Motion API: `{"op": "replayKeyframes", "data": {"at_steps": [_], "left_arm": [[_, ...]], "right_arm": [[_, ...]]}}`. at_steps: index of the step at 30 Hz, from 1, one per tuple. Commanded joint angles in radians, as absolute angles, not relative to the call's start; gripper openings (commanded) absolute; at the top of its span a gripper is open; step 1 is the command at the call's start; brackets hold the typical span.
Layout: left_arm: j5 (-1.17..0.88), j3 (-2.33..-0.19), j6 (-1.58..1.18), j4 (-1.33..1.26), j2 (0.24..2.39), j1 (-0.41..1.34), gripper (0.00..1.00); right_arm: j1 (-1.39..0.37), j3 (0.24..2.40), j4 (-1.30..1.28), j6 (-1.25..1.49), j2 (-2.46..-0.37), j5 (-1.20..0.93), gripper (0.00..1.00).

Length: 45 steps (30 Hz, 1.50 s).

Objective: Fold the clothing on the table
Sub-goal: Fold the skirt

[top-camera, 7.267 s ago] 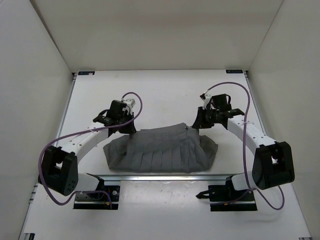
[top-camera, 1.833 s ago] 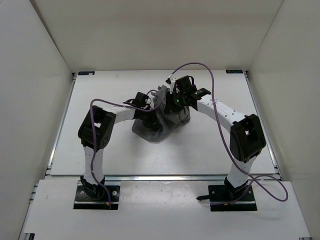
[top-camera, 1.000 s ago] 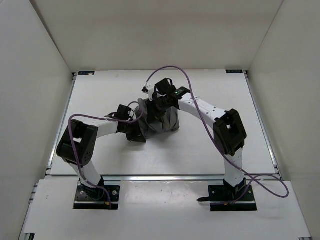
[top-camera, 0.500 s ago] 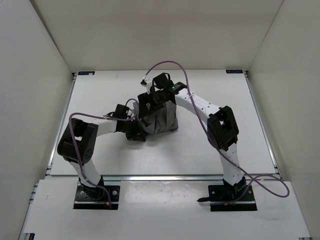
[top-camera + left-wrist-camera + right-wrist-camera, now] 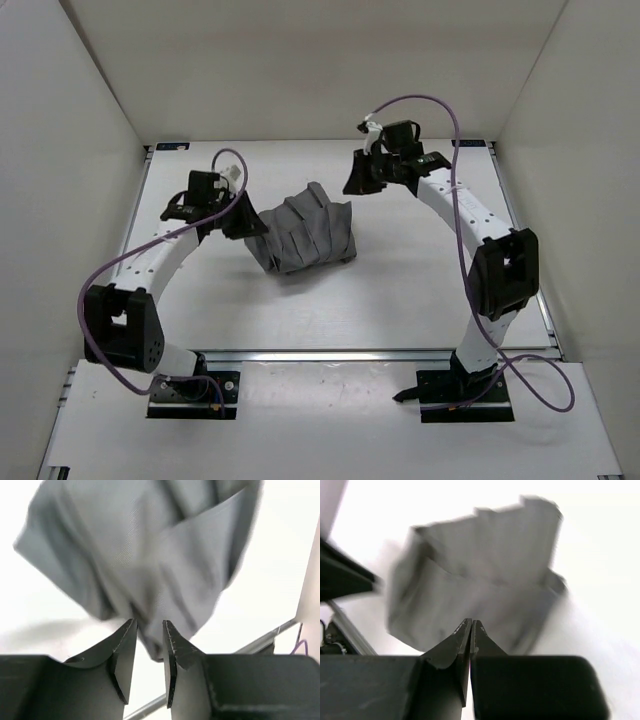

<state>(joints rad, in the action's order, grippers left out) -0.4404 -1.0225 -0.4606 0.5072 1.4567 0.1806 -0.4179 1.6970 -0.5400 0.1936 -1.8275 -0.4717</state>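
White surface (image 5: pixel 400 300), grey pleated clothing (image 5: pixel 305 235) bunched mid-surface, left hand (image 5: pixel 149 625) just beside clothing's left edge, jaws slightly parted, grasping nothing, right hand (image 5: pixel 471 622) just beyond clothing's far right corner, clenched, empty.

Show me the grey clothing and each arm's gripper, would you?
clothing (image 5: pixel 303 232), top view, its pleated middle.
left gripper (image 5: pixel 149 625), left wrist view, between its parted fingertips.
right gripper (image 5: pixel 471 623), right wrist view, where its fingertips meet.

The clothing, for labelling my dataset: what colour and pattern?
The clothing is grey with darker pleat lines; clearest in top external view.
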Motion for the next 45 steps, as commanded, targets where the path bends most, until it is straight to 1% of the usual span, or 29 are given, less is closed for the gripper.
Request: {"op": "replayKeyframes", "data": {"at_steps": [1,2,3,4,5,6,7,9,12,14,18,19,20,24,27,31,37,38,39,40,41,42,43,44,45], "left_arm": [[-0.374,-1.127,-0.423,0.583,1.391,0.198,0.38],[-0.382,-1.137,-0.436,0.574,1.388,0.198,0.34],[-0.397,-1.149,-0.455,0.569,1.37,0.202,0.28],[-0.434,-1.141,-0.484,0.533,1.362,0.215,0.23],[-0.458,-1.12,-0.497,0.47,1.342,0.215,0.14],[-0.509,-1.083,-0.532,0.431,1.335,0.231,0.09],[-0.553,-1.057,-0.57,0.348,1.318,0.241,0.07],[-0.633,-0.947,-0.639,0.2,1.313,0.287,0.0],[-0.669,-0.789,-0.773,-0.123,1.324,0.373,0.0],[-0.623,-0.734,-0.795,-0.17,1.363,0.416,0.0],[-0.532,-0.716,-0.71,-0.077,1.454,0.442,0.0],[-0.5,-0.704,-0.694,-0.068,1.471,0.425,0.0],[-0.467,-0.689,-0.693,-0.051,1.482,0.408,0.0],[-0.41,-0.651,-0.681,-0.026,1.488,0.331,0.0],[-0.393,-0.658,-0.629,0.0,1.503,0.282,0.0],[-0.388,-0.686,-0.595,0.047,1.555,0.264,0.0],[-0.426,-0.773,-0.543,0.118,1.6,0.259,0.0],[-0.425,-0.799,-0.537,0.139,1.585,0.258,0.03],[-0.425,-0.825,-0.525,0.147,1.583,0.252,0.08],[-0.425,-0.834,-0.511,0.162,1.562,0.242,0.12],[-0.425,-0.863,-0.503,0.181,1.54,0.241,0.21],[-0.426,-0.888,-0.494,0.187,1.526,0.23,0.34],[-0.419,-0.897,-0.488,0.199,1.499,0.223,0.4],[-0.414,-0.92,-0.485,0.202,1.471,0.216,0.53],[-0.408,-0.929,-0.48,0.212,1.456,0.215,0.67]], "right_arm": [[-0.406,1.585,-0.496,0.199,-1.81,-0.491,0.0],[-0.411,1.566,-0.494,0.18,-1.813,-0.495,0.0],[-0.417,1.546,-0.483,0.175,-1.812,-0.505,0.01],[-0.425,1.546,-0.479,0.167,-1.824,-0.515,0.0],[-0.428,1.543,-0.468,0.175,-1.839,-0.544,0.0],[-0.437,1.54,-0.462,0.169,-1.847,-0.572,0.0],[-0.437,1.533,-0.442,0.181,-1.853,-0.6,0.0],[-0.455,1.532,-0.394,0.189,-1.874,-0.626,0.01],[-0.474,1.545,-0.335,0.199,-1.92,-0.663,0.0],[-0.483,1.554,-0.321,0.187,-1.962,-0.661,0.0],[-0.465,1.611,-0.348,0.16,-2.048,-0.667,0.0],[-0.459,1.618,-0.35,0.158,-2.069,-0.661,0.01],[-0.45,1.617,-0.347,0.156,-2.085,-0.657,0.0],[-0.407,1.608,-0.33,0.152,-2.114,-0.652,0.0],[-0.373,1.612,-0.318,0.156,-2.135,-0.65,0.0],[-0.344,1.638,-0.317,0.156,-2.181,-0.649,0.0],[-0.313,1.755,-0.341,0.189,-2.197,-0.703,0.0],[-0.311,1.779,-0.345,0.192,-2.177,-0.701,0.01],[-0.305,1.81,-0.353,0.199,-2.165,-0.703,0.06],[-0.305,1.821,-0.354,0.201,-2.14,-0.706,0.08],[-0.304,1.844,-0.362,0.204,-2.12,-0.707,0.13],[-0.299,1.859,-0.361,0.209,-2.097,-0.703,0.2],[-0.292,1.858,-0.357,0.206,-2.064,-0.7,0.25],[-0.285,1.85,-0.357,0.206,-2.027,-0.686,0.4],[-0.276,1.841,-0.365,0.195,-2.007,-0.678,0.45]]}}
